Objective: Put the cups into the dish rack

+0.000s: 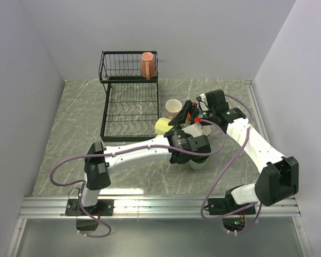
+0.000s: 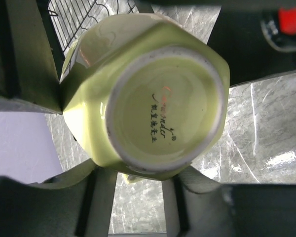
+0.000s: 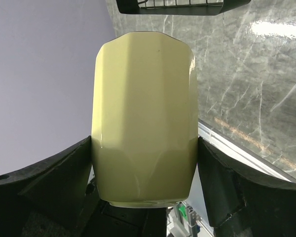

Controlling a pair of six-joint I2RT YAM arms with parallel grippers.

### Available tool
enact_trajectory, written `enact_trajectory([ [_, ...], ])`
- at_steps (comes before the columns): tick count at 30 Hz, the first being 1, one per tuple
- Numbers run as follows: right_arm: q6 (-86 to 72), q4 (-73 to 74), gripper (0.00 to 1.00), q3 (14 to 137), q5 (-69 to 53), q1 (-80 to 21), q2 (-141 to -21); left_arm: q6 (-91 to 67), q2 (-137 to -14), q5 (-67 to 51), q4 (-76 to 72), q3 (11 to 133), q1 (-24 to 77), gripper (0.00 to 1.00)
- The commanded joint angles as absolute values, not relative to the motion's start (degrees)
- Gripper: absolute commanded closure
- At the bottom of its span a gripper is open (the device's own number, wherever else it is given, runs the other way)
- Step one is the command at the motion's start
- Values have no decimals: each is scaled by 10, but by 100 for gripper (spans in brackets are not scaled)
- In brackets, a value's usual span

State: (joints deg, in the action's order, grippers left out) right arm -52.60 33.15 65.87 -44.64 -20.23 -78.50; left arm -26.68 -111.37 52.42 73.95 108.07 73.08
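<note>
Two end effectors meet over the middle of the counter (image 1: 69, 134) in the top view. The right end effector (image 1: 171, 122) reaches in from the right and has the yellow cup (image 1: 161, 126) at its tip, just beside the rack's (image 1: 109, 115) near right corner. The left end effector (image 1: 175, 136) lies just below the cup. One pink cup (image 1: 147, 65) stands in the upper basket (image 1: 123, 67), and a second pink cup (image 1: 173, 108) stands on the counter beside the lower tray (image 1: 129, 115). One green cup (image 1: 198, 163) shows partly under the left arm. Walls close in on three sides, and a broad stretch of counter runs between the rack and the left wall.

In the left wrist view the yellow cup's ringed base faces the lens. The left fingers (image 2: 49, 197) sit apart at its lower edge. Whether they press it I cannot tell. Rack wires show at the top left.

In the right wrist view both fingers (image 3: 64, 177) press the cup's flanks, at a wide spread and holding it. The rack's edge lies above, well apart.
</note>
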Motion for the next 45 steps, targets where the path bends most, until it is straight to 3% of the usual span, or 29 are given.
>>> enact_trajectory([
  [1, -528, 356, 100, 665, -562, -220, -740, -294, -1108, 580, 748, 1074, 714, 60],
  [6, -530, 352, 100, 632, -568, -219, -716, -314, -1105, 584, 761, 1059, 713, 56],
  [10, -528, 357, 100, 617, -567, -219, -706, -329, -1096, 585, 766, 1053, 714, 40],
  [12, -526, 358, 100, 618, -567, -218, -705, -331, -1090, 586, 767, 1050, 714, 38],
  [22, -523, 366, 100, 636, -567, -215, -712, -348, -1078, 585, 777, 1029, 719, 48],
  [32, -490, 392, 100, 656, -534, -196, -737, -374, -1031, 577, 784, 1004, 725, 38],
  [45, -503, 384, 100, 655, -551, -189, -735, -325, -1023, 559, 723, 960, 728, 39],
])
